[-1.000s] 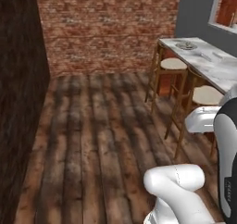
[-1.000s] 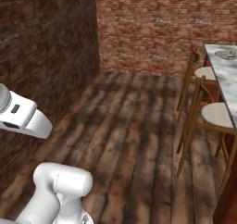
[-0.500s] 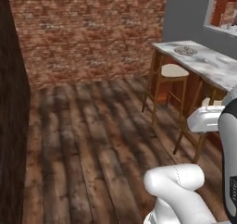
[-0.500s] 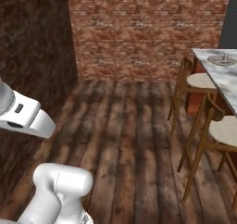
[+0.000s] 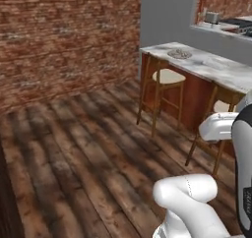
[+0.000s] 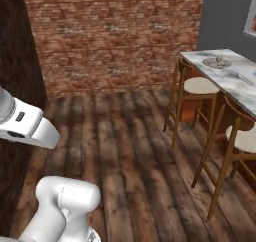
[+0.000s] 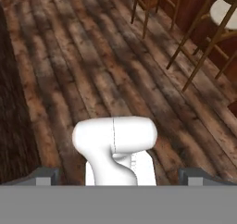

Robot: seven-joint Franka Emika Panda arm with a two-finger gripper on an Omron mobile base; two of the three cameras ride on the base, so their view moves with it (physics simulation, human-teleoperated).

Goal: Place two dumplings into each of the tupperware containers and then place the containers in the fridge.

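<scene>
In the hand view my gripper (image 7: 119, 176) points down at the wooden floor; its two grey fingertips (image 7: 44, 176) stand far apart with nothing between them, so it is open. A marble counter (image 5: 221, 72) (image 6: 235, 78) stands to the right. On it lies a round grey plate (image 5: 179, 53) (image 6: 216, 62) with small lumps on it, too small to name. A thin flat grey shape (image 6: 246, 77) lies further along the counter, possibly one tupperware container. The dumplings cannot be made out, and the fridge is out of view.
Wooden stools (image 5: 167, 77) (image 6: 202, 86) (image 7: 222, 8) stand along the counter's near side. A brick wall (image 5: 69, 35) (image 6: 115, 36) closes the far end. A dark wall (image 6: 15, 61) runs along the left. Bare plank floor (image 5: 88, 153) lies between.
The whole picture has shifted: the base has turned right, so the counter and stools slid towards the middle and the dark left wall slid out. No object moved.
</scene>
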